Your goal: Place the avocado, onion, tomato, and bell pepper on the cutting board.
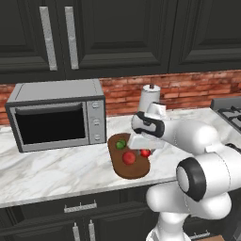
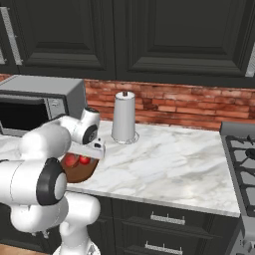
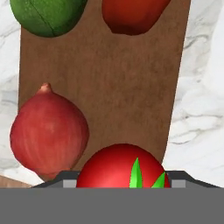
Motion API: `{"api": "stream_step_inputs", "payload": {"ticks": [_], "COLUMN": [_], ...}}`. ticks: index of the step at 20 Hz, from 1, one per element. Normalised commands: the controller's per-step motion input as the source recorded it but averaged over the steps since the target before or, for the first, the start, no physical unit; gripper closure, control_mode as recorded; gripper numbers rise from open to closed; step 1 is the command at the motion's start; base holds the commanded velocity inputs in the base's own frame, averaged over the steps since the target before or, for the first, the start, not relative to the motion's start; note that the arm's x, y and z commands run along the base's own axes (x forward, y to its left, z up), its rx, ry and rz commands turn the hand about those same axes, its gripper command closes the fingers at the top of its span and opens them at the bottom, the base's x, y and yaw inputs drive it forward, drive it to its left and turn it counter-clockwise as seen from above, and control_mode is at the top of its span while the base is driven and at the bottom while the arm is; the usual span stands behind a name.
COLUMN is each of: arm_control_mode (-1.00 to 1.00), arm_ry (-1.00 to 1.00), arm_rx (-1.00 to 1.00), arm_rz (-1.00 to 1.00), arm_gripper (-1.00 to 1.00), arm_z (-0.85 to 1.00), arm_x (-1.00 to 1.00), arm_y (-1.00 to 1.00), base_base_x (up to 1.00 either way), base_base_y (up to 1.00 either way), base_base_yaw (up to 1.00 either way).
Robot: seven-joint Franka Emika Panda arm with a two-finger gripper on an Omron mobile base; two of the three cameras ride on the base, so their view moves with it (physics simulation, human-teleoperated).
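The cutting board is a dark brown wooden slab on the marble counter, also seen in the left base view. On it lie the green avocado, a red bell pepper and a red onion. My gripper points down over the board's end, shut on the tomato, a red ball with green leaves. From the left base, the gripper hangs over the board with the tomato under it and the avocado to its left. Whether the tomato touches the board, I cannot tell.
A grey microwave stands on the counter left of the board. A paper towel holder stands by the brick wall behind it. A stove sits at the right. Bare marble lies between board and stove.
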Motion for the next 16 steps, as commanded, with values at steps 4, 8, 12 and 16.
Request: {"api": "stream_step_inputs", "payload": {"ticks": [4,8,12,16], "arm_control_mode": [-1.00,-1.00,-1.00,-1.00], "arm_ry": [0.10,0.09,0.08,0.07], "arm_rx": [0.00,0.00,0.00,0.00], "arm_rz": [0.00,0.00,0.00,0.00], "arm_gripper": [1.00,1.00,1.00,1.00], "arm_z": [-0.30,-0.31,-0.23,-0.19], "arm_x": [0.22,0.21,0.18,0.12], "arm_y": [-0.01,0.00,0.00,0.03], "base_base_x": [0.00,0.00,0.00,0.00], "base_base_y": [0.00,0.00,0.00,0.00], "base_base_yaw": [0.00,0.00,0.00,0.00]}}
